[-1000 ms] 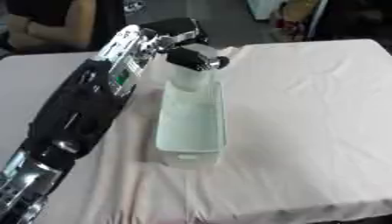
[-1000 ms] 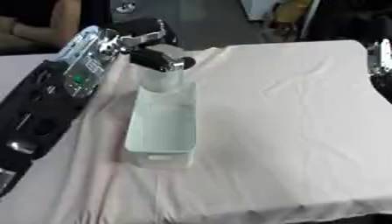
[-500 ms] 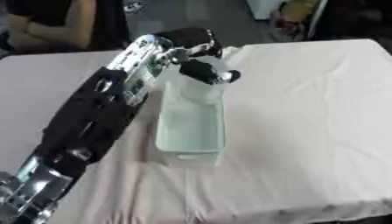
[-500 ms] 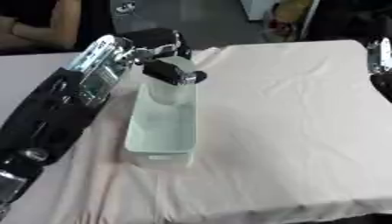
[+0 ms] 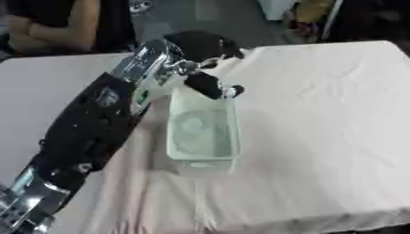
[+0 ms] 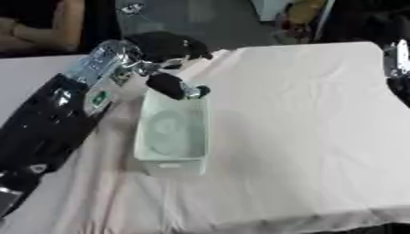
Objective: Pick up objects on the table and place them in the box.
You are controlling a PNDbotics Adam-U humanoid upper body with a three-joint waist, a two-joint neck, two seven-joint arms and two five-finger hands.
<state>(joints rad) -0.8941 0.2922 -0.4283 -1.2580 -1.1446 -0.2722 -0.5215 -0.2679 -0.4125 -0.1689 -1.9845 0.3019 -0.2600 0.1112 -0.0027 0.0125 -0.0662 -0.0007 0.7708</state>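
The object [image 5: 210,85] is a pale, translucent, rounded thing; I can't make out more. It has left my left hand [image 5: 200,45] and lies in the box [image 5: 201,155]. The fingers are open above the box, no longer holding it. My right hand barely shows, a dark sliver at the right edge of the right eye view [image 6: 398,77], and I cannot tell whether it is spread or closed.

My worry is no longer the rim: the object is already down inside the box. But my forearm runs close along the box's left side; a careless pull-back might nudge it.

The box looks like thin, pale green translucent plastic, long and narrow with rounded corners, the pale round object visible inside. The cloth is soft pinkish-white fabric, creased, draped over the table.
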